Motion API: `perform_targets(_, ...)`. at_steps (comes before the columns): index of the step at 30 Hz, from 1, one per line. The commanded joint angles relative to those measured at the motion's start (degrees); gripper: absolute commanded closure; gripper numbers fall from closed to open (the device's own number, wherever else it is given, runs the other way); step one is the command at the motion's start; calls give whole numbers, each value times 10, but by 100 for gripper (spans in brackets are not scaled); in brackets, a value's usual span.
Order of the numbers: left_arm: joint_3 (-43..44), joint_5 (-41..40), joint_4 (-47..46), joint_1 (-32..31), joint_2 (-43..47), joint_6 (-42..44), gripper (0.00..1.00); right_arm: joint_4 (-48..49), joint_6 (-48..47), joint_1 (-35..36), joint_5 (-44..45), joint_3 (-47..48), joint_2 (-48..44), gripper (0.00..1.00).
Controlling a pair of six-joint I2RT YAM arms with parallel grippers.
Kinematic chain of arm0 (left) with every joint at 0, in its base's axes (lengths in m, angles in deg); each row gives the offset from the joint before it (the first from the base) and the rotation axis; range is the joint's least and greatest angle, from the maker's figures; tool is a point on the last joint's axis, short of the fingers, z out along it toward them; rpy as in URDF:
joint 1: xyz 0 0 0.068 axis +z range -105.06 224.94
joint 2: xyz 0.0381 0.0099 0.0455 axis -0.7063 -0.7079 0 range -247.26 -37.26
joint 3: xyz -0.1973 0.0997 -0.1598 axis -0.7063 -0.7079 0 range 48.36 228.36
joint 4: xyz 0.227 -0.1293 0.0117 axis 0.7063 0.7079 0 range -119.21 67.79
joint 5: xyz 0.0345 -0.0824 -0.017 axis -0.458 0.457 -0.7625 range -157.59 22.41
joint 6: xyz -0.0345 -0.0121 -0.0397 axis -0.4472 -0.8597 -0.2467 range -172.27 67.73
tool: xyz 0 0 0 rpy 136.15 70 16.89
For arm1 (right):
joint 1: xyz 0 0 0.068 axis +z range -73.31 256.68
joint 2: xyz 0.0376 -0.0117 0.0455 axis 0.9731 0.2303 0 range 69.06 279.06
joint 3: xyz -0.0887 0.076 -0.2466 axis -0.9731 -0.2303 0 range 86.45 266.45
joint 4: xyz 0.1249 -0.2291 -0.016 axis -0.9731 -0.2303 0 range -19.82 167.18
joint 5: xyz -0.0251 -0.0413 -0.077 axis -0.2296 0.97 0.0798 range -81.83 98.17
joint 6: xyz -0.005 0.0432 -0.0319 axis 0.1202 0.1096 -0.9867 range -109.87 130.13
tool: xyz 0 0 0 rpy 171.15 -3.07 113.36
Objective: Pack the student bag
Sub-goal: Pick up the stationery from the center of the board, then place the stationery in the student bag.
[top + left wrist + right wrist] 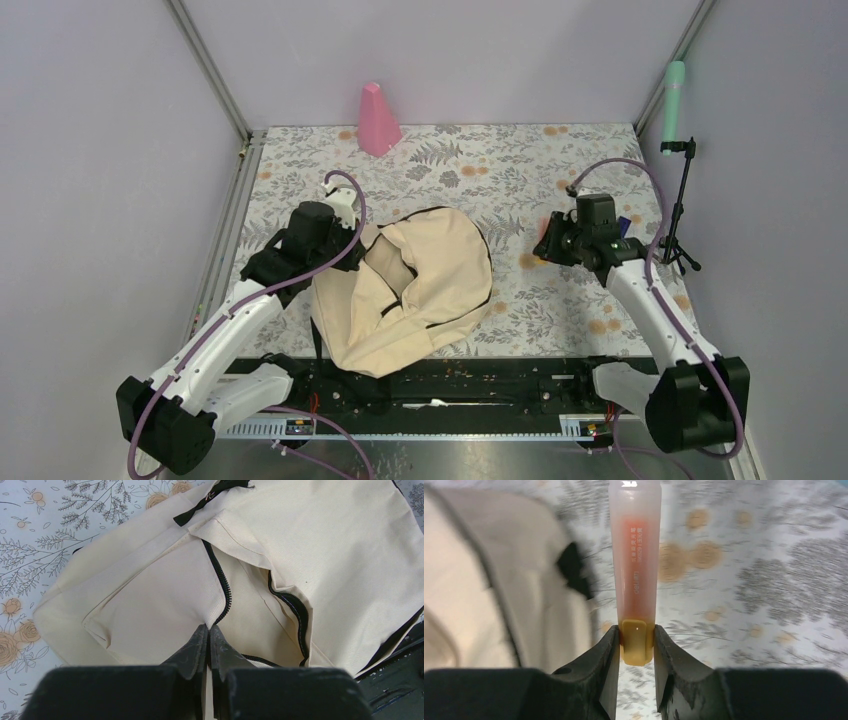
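Observation:
The student bag (420,285), a large cream fabric backpack with dark zipper lines, lies open in the middle of the table. My left gripper (352,235) is shut on the bag's cream flap beside the black zipper (222,587), pinching the fabric at its tips (208,628). My right gripper (545,248) is right of the bag, above the table, and shut on an orange translucent marker with a yellow end (635,575). The marker points away from the wrist camera. The bag (484,590) shows at the left of the right wrist view.
A pink cone (377,120) stands at the back of the floral tablecloth (520,160). A black stand with a green-topped pole (680,190) is at the right edge. A small dark object (628,222) lies behind the right arm.

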Motion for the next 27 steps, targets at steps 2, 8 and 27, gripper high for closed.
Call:
perform_targets(2, 10, -8, -31, 7, 15, 8, 100, 22, -15, 69, -154, 30, -41, 100)
perform_targets(8, 10, -6, -31, 7, 16, 8, 100, 13, 30, 168, -249, 106, 32, 100)
perform_targets(27, 10, -4, -31, 7, 17, 8, 100, -36, 93, 385, -273, 307, 288, 100)
